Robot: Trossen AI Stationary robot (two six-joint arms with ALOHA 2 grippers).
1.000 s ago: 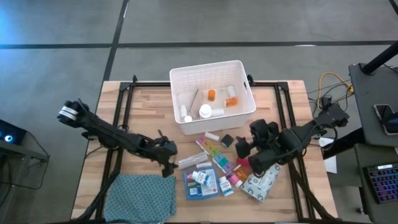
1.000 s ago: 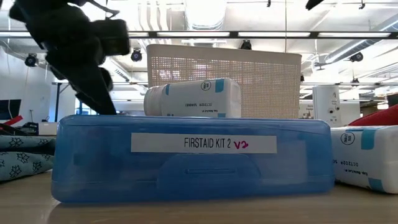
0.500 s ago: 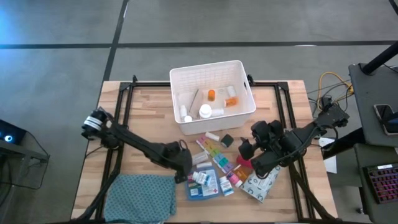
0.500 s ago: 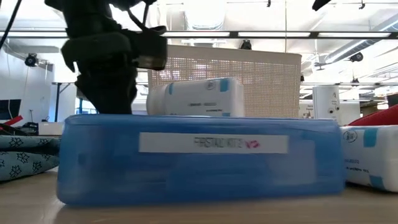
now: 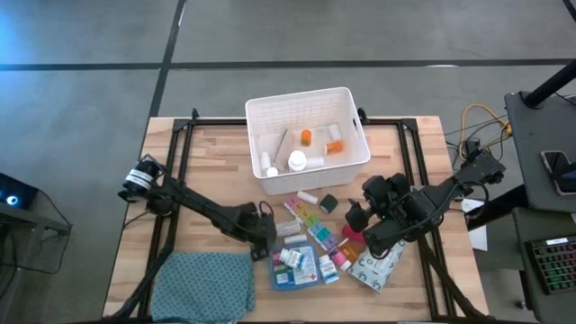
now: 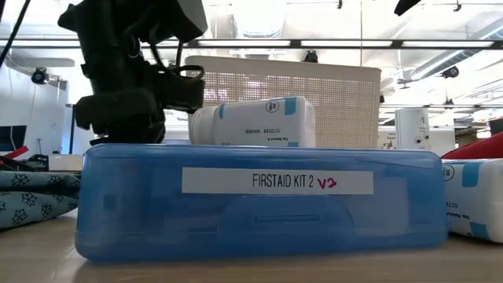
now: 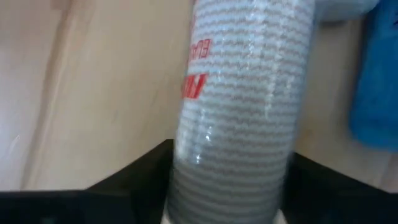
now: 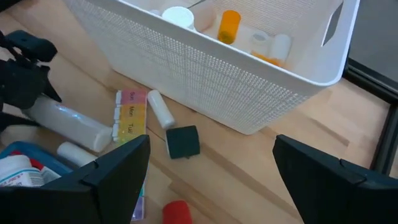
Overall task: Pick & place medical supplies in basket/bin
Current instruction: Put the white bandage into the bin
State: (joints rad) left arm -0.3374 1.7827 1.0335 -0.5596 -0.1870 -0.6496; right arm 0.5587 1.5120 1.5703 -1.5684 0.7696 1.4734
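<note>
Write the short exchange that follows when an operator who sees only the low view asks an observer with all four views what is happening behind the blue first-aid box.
Operator: What is the left gripper after, behind the first-aid box?
Observer: From above, it is at one end of a long white tube lying on the table beside the pill organiser.
Operator: And the right gripper?
Observer: The right gripper is open and empty, on the organiser's other side.
Operator: I only see the bin's wall. Anything inside?
Observer: Yes, the white bin already holds an orange bottle and some white ones.
</note>
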